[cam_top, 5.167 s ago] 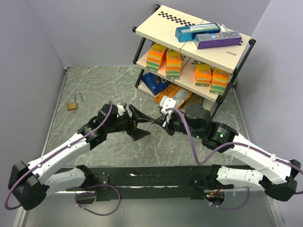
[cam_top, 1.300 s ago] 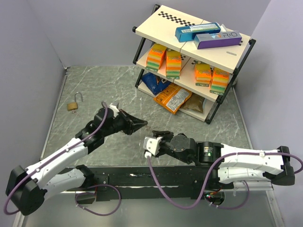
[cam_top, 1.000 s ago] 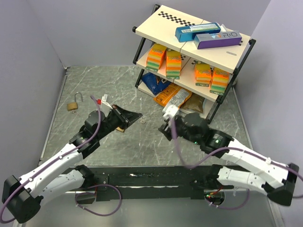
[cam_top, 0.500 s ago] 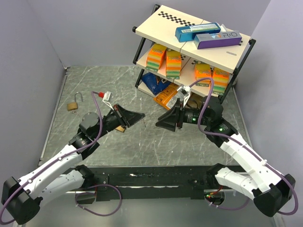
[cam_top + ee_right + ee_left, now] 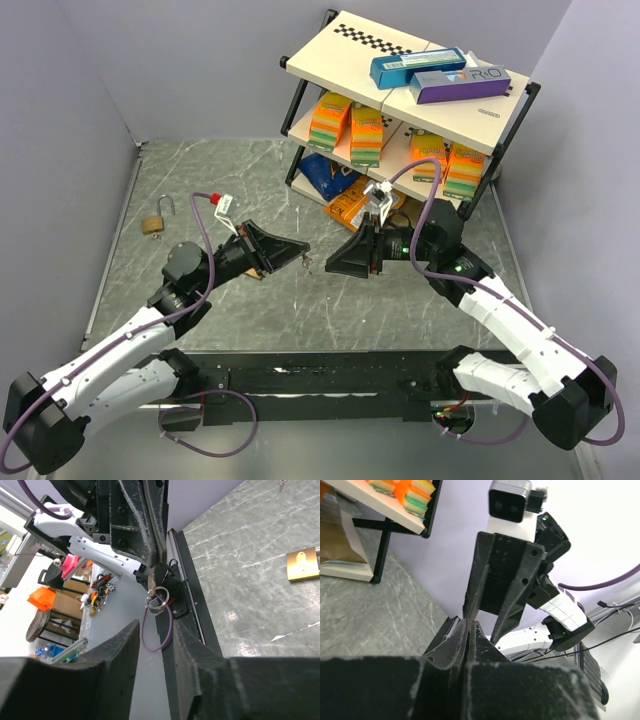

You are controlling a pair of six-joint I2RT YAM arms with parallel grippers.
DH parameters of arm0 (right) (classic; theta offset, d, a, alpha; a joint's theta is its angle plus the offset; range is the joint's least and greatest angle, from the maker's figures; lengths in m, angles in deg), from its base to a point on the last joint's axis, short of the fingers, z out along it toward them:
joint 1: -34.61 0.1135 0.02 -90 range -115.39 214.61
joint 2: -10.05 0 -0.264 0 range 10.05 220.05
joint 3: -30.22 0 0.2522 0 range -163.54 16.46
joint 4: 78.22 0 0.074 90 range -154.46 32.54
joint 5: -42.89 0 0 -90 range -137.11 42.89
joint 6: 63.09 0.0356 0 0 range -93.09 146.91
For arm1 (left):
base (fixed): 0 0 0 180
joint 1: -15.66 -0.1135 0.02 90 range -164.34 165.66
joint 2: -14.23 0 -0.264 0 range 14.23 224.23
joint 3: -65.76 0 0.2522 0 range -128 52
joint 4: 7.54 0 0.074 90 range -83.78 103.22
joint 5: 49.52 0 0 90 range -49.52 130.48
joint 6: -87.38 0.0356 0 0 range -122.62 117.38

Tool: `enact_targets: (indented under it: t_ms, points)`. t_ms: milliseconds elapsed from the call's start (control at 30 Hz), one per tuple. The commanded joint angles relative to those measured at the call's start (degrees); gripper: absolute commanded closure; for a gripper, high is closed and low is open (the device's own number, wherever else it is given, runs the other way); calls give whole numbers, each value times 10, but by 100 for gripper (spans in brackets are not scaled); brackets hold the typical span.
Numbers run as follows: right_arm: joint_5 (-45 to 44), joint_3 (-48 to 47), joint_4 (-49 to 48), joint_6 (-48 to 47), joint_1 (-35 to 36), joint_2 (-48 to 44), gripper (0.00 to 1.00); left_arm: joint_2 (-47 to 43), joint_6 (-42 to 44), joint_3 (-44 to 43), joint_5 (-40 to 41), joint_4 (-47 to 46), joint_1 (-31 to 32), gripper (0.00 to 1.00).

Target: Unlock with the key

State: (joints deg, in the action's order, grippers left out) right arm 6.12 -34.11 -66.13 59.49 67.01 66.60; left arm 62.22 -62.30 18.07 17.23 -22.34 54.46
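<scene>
Bright even light; wrist-view foregrounds out of focus.

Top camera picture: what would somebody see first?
The two black grippers nose to nose above the middle of the grey table: the left gripper pinches the tiny key, its ring dangling, and the open right gripper faces it. Then the shelf rack at the back right with bright orange boxes, and a brass padlock lying alone at far left.

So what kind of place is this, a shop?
Probably a robot test room, not a shop: a left arm and a right arm bolted to a table, plain walls close around, and just one small shelf of snack boxes.
</scene>
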Motion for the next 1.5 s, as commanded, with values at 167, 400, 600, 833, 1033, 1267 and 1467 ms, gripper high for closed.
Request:
enact_targets:
  t_ms: [167,400,600,833,1033,1267,1467]
  points:
    - [7,-38,-58,22,20,21,66,18,-36,13,-23,-97,0,99]
    - [5,-45,-78,34,29,43,67,20,-36,7,-27,-98,2,99]
    - [3,-51,-81,35,37,51,68,21,-41,6,-32,-105,2,99]
    - [5,-63,-71,26,45,60,72,23,-40,4,-37,-101,3,99]
    - [7,-67,-72,28,54,67,83,27,-34,-3,-42,-92,4,99]
    - [10,-67,-78,31,58,73,97,31,-30,-6,-42,-91,3,99]
    - [10,-59,-97,48,58,78,100,34,-16,-19,-36,-63,4,95]
